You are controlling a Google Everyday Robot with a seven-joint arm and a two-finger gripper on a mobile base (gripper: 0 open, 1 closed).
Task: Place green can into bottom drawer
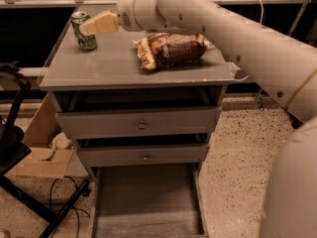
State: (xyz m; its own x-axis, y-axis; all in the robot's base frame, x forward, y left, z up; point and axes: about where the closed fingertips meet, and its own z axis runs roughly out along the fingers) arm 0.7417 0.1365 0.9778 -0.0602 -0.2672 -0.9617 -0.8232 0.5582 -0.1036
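Observation:
The green can (84, 31) stands upright at the back left of the grey cabinet top (114, 66). My gripper (94, 25) reaches in from the right, its pale fingers right beside the can's upper right side. The white arm (237, 38) stretches across the cabinet top. The bottom drawer (146, 197) is pulled out at floor level, and its grey floor is bare.
A brown snack bag (173, 51) lies in the middle of the cabinet top, under the arm. Two upper drawers with round knobs (142, 125) are shut. A cardboard box (44, 152) and black stand legs (20, 182) sit on the floor to the left.

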